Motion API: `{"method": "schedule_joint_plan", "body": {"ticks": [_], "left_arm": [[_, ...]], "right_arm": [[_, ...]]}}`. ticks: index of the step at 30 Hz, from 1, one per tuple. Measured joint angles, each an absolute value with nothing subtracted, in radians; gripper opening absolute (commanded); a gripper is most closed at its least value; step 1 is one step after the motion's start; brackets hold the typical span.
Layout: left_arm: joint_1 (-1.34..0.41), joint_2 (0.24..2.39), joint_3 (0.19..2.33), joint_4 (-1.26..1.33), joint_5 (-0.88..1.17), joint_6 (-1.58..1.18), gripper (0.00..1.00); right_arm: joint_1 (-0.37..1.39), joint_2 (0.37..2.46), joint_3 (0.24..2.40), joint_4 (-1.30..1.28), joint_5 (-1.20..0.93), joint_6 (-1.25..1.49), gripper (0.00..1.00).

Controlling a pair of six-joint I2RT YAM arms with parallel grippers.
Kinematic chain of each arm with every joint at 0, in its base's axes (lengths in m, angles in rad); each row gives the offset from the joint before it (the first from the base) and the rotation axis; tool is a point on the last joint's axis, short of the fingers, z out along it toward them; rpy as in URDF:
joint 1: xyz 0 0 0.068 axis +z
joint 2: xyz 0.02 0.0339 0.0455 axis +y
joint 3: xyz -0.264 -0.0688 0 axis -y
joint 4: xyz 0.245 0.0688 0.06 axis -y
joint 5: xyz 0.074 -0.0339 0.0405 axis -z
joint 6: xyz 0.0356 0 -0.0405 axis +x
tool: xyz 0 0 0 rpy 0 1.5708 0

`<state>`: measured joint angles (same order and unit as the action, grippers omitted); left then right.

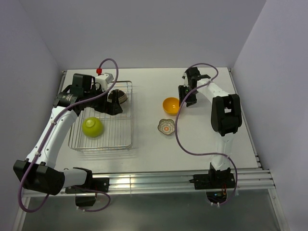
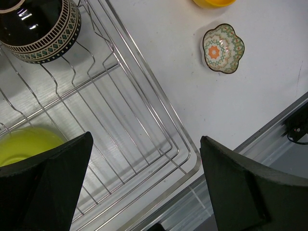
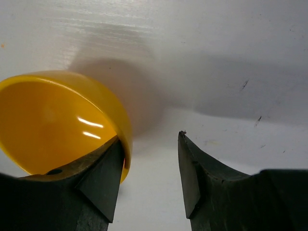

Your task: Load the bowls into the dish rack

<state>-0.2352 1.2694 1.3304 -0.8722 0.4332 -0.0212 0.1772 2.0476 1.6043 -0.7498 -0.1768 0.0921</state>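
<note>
Closing on the rim was judged to be the step in hand for the right tool (image 3: 149, 137). It would be done well only if the wall of the orange bowl (image 3: 53, 120) were taken fully between both fingers before any lift was made. In the right wrist view the tool was seen part way open, with the bowl's near wall in the gap. The bowl lay at 9 o'clock of the tool, its rim just at the finger on that side, and no firm hold could be confirmed. Closing the fingers further was therefore thought advisable. From above, the dish rack (image 1: 101, 147) was found well apart at 9 o'clock of the bowl. The left tool (image 2: 147, 139) was seen wide open over the rack, with nothing gripped.
</note>
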Motion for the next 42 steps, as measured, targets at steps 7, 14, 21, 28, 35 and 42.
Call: {"method": "schedule_joint_plan", "body": {"ticks": [7,14,21,28,35,42], "left_arm": [[-0.235,1.269,1.327,-0.87,0.433,-0.022,0.99],[-0.235,1.267,1.312,-0.849,0.433,-0.044,0.99],[-0.218,1.266,1.312,-0.803,0.441,-0.107,0.99],[-0.191,1.26,1.319,-0.722,0.519,-0.183,1.0],[-0.191,1.261,1.313,-0.569,0.669,-0.366,1.0],[-0.2,1.227,1.163,-0.289,0.789,-0.627,1.0]], "right_arm": [[0.181,2.064,1.604,-0.731,-0.186,0.109,0.34],[0.181,2.07,1.604,-0.718,-0.229,0.124,0.02],[0.18,2.059,1.58,-0.681,-0.272,0.128,0.0],[0.174,1.869,1.509,-0.624,-0.416,0.139,0.0],[0.211,1.662,1.52,-0.53,-0.579,0.186,0.0],[0.318,1.644,1.548,-0.532,-0.614,0.186,0.0]]}}
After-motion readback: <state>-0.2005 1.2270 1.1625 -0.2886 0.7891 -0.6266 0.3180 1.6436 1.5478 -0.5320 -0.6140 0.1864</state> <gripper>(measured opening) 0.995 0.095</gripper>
